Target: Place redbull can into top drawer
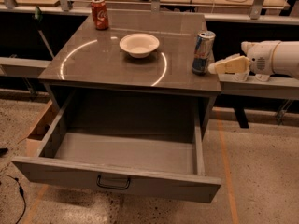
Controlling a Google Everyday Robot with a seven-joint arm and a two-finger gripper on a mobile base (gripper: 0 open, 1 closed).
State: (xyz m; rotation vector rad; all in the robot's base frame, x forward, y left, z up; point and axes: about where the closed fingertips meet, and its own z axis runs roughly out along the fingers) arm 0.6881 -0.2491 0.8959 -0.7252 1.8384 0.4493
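Note:
The redbull can point(203, 52), tall, slim, blue and silver, stands upright near the right edge of the grey cabinet top point(107, 62). The top drawer point(117, 183) is pulled out wide below, with a dark bail handle point(113, 183) at its front centre; nothing lies inside it. My gripper point(216, 68), cream-coloured on a white arm, reaches in from the right at the can's height, its tip just right of the can and almost touching it.
A white bowl point(139, 44) sits mid-top and a red cola can point(99, 14) stands at the back left. A workbench with clutter runs behind. A grey ledge point(261, 85) lies under my arm. A cardboard box point(39, 127) sits left of the drawer.

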